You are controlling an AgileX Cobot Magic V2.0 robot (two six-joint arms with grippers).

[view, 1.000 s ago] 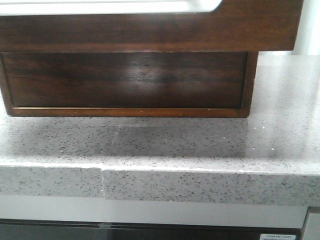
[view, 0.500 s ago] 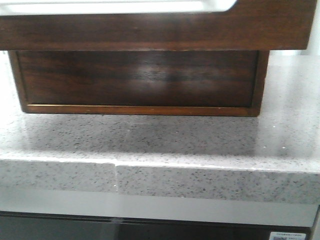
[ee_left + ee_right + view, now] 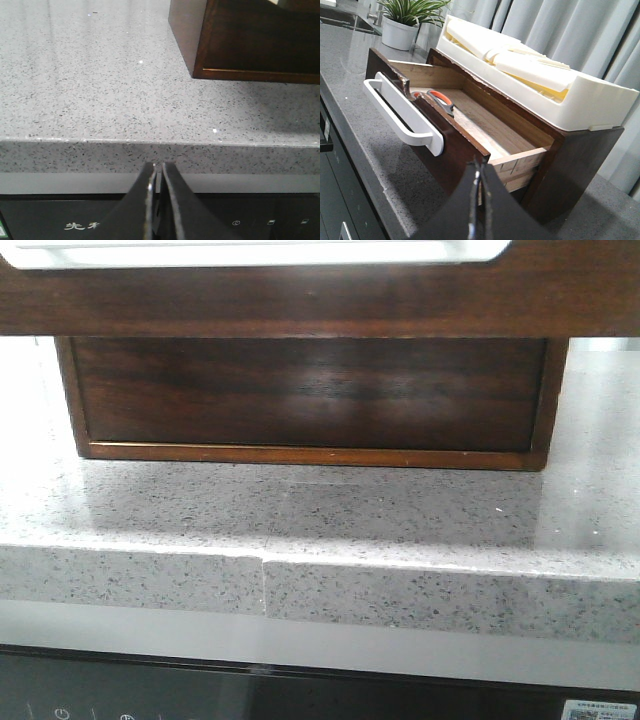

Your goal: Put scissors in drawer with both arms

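Note:
The scissors (image 3: 440, 100), grey with orange-lined loops, lie inside the open drawer (image 3: 485, 125), close behind its front panel. The drawer is pulled out of the dark wooden cabinet (image 3: 575, 160) and has a white bar handle (image 3: 400, 112). In the front view the drawer front (image 3: 300, 300) overhangs the cabinet body (image 3: 310, 400); no gripper shows there. My right gripper (image 3: 479, 167) is shut and empty, off the drawer's side corner. My left gripper (image 3: 156, 167) is shut and empty, below the counter's front edge, away from the cabinet (image 3: 250, 45).
A speckled grey stone counter (image 3: 300, 510) carries the cabinet. A white plastic tray (image 3: 580, 100) sits on top of the cabinet. A potted plant (image 3: 400, 32) stands behind. A black appliance front (image 3: 300, 700) runs below the counter edge.
In the front view the whole scene has slid to the right; the cabinet's left edge now stands well inside the frame, and more of the black appliance front shows below.

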